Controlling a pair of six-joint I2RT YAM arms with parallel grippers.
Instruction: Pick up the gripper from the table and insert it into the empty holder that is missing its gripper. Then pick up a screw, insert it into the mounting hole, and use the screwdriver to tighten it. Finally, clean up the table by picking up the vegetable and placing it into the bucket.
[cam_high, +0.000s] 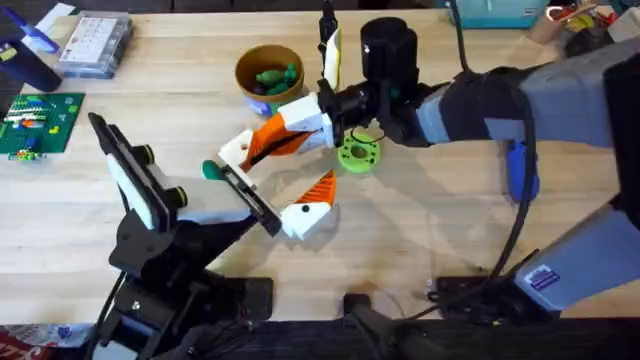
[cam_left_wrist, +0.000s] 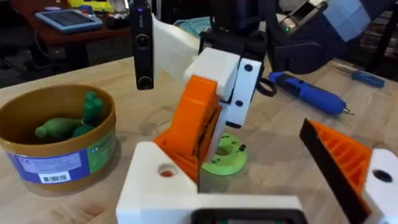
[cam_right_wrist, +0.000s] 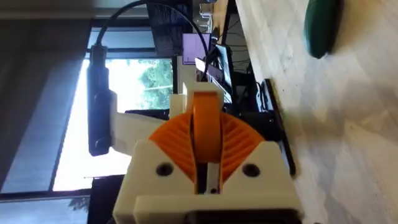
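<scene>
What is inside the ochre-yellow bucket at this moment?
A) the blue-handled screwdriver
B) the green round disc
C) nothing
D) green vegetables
D: the overhead view shows green vegetables lying inside the bucket, and the left wrist view shows the same, while the screwdriver and the green disc lie on the table.

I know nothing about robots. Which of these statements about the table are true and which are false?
1. The bucket has green vegetables in it. True.
2. The right claw grips the screwdriver. False: the screwdriver lies on the table, and that claw is shut on the gripper.
3. A green disc lies on the table close to the right claw. True.
4. The bucket is tipped on its side. False: it stands upright.
</scene>
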